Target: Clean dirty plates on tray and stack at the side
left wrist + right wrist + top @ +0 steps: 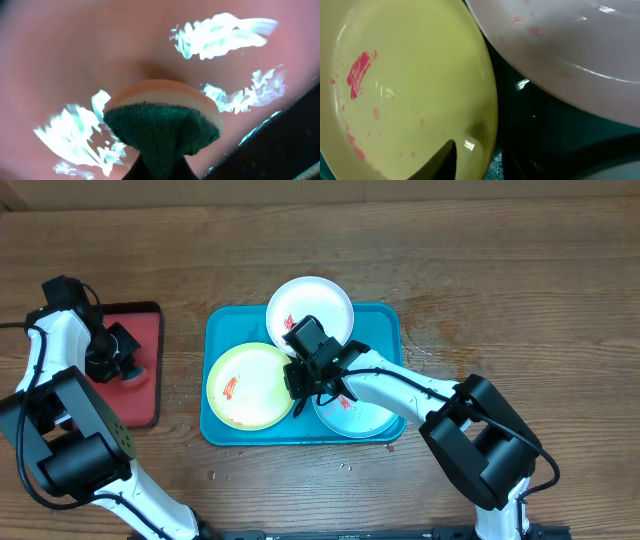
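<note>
The turquoise tray (pixel 385 320) holds three plates. The white plate (pixel 320 305) lies at the back, the yellow-green plate (pixel 245 385) at the left, and the mint plate (pixel 355 415) at the front right, partly under my right arm. Red smears show on the yellow-green plate (pixel 410 90) and faint ones on the white plate (pixel 560 45). My right gripper (pixel 298 380) sits at the yellow-green plate's right rim; in the right wrist view (pixel 480 160) one finger lies inside the rim and the jaws are still closing on it. My left gripper (pixel 118 355) is shut on a sponge (pixel 160 120).
A smaller dark-rimmed red tray (pixel 145 395) lies at the left; the sponge hangs just above its wet, glistening surface (pixel 75 50). Wet spots mark the wooden table right of the turquoise tray (pixel 430 340).
</note>
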You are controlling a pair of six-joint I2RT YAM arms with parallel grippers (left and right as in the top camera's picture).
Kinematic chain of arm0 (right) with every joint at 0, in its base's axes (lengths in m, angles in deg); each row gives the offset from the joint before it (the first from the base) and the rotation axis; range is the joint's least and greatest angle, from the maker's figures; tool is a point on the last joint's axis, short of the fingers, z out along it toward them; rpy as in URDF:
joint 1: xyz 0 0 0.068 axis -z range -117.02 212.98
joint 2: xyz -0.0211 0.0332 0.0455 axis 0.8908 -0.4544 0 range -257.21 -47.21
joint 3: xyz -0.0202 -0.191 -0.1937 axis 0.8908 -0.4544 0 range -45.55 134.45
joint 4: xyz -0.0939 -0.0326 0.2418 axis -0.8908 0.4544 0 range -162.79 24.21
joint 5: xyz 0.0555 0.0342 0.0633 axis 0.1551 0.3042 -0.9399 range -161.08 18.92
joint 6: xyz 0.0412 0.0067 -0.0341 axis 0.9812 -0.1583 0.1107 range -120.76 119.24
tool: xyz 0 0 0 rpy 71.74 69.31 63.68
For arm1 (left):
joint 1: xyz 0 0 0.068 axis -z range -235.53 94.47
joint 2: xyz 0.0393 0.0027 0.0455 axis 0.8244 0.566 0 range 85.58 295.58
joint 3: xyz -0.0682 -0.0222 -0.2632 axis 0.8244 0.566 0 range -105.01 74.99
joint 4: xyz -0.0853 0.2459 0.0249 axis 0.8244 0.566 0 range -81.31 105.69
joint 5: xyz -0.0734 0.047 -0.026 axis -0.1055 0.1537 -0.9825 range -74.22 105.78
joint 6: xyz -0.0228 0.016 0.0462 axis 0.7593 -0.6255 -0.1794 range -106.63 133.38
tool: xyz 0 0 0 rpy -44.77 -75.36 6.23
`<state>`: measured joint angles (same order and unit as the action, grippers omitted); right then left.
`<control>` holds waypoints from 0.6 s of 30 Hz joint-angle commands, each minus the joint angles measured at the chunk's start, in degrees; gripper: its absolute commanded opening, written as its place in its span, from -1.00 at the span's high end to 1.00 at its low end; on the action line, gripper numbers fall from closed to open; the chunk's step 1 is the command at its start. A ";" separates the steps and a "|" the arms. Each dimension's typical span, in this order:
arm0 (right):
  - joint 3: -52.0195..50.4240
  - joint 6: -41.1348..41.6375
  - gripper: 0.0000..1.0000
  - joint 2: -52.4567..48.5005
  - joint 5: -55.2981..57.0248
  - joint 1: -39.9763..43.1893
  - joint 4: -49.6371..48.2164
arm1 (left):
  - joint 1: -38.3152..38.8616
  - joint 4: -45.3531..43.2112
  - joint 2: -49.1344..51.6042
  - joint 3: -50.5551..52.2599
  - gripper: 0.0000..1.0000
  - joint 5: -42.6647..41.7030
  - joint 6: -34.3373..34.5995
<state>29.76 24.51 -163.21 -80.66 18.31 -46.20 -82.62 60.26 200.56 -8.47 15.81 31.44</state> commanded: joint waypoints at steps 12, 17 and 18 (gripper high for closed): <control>0.92 -0.15 0.75 -2.23 1.25 -0.07 -0.76 | 0.09 -0.13 -5.25 1.01 0.91 0.52 -0.04; 1.27 -0.17 0.78 -2.23 2.32 -0.07 0.28 | 0.04 2.71 -6.01 0.55 0.92 0.17 -0.11; 1.27 -0.15 0.78 -2.23 2.80 -0.07 0.57 | -0.02 3.91 -6.64 -0.22 0.92 0.24 -0.15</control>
<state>29.89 24.54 -164.48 -80.12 18.31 -46.24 -82.62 62.25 196.41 -7.55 15.59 31.44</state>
